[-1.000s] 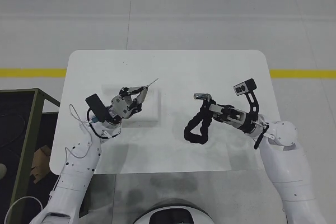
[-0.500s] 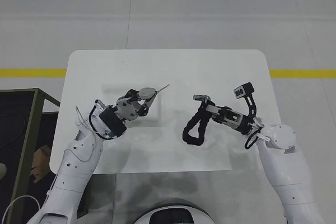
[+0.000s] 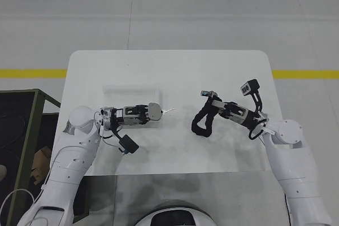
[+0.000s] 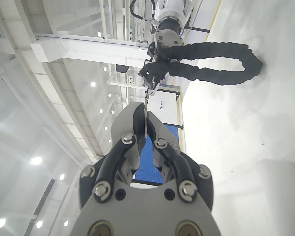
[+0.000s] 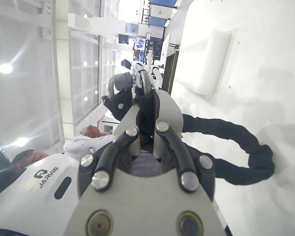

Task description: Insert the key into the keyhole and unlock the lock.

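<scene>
Your left gripper (image 4: 143, 114) is clamped on the key (image 4: 146, 126), with the thin blade sticking out past the fingertips. It hangs above the middle of the table (image 3: 175, 152), just off the white pad (image 3: 130, 93). The blade points toward the lock (image 3: 210, 100), which your right gripper (image 3: 216, 103) holds up between the table's middle and its right edge. Key and lock are near each other but apart, and the keyhole (image 4: 151, 92) faces the key tip.

The right gripper is closed on the black cloth-covered part of the lock. The chain loop (image 4: 218, 65) sags from there and hangs above the table.

Expect the key to be light, stiff and smooth. A thin metal blade will probably pivot between the pads if its tip meets the keyhole off line. Keep your pinch as close to the blade's root as you can, and approach straight.

The lock will likely be the heavy piece, with a rigid metal body. The sleeved chain is floppy and gives no bracing (the cloth also squashes, so a grip on it can creep). When you turn the key, the body may try to rotate with it. The firm place to hold is the metal body beside the keyhole, not the sleeve.
</scene>
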### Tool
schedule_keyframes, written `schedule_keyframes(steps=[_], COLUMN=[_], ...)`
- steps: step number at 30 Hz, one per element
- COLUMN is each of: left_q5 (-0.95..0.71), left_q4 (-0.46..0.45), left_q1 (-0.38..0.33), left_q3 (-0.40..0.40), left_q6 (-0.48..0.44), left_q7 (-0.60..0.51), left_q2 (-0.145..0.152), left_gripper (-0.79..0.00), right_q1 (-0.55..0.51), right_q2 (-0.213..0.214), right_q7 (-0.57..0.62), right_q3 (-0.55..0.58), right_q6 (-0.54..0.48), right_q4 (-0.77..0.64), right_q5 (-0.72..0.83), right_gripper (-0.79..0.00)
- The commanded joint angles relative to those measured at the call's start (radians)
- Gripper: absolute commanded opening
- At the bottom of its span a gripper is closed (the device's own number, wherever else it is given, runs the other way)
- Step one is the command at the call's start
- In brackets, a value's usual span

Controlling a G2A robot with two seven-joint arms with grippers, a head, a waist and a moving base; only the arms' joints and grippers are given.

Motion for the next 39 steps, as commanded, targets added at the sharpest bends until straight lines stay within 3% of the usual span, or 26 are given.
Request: schedule_keyframes(steps=[1, 6, 9, 14, 39], left_q5=[0.000, 0.000, 0.095, 0.141, 0.196], left_q4=[0.000, 0.000, -0.086, -0.140, -0.137], left_q1=[0.000, 0.000, 0.051, 0.081, 0.072], left_q3=[0.000, 0.000, -0.020, -0.051, -0.019], left_q6=[0.000, 0.000, 0.077, 0.059, 0.074], left_q7=[0.000, 0.000, -0.053, -0.047, -0.036], left_q2=[0.000, 0.000, 0.008, 0.021, 0.041], left_gripper=[-0.785, -0.785, -0.785, -0.785, -0.785], right_q1=[0.000, -0.021, -0.051, -0.042, -0.015], right_q2=[0.000, 0.001, 0.001, -0.002, -0.006], right_q7=[0.000, -0.005, 0.008, 0.045, 0.046], right_q3=[0.000, -0.004, -0.032, -0.080, -0.184], right_q6=[0.000, 0.001, 0.059, 0.088, 0.100], right_q4=[0.000, -0.013, -0.052, -0.065, -0.088], right_q5=[0.000, -0.010, 0.001, 0.007, -0.069], right_gripper=[-0.785, -0.785, -0.785, -0.785, -0.785])
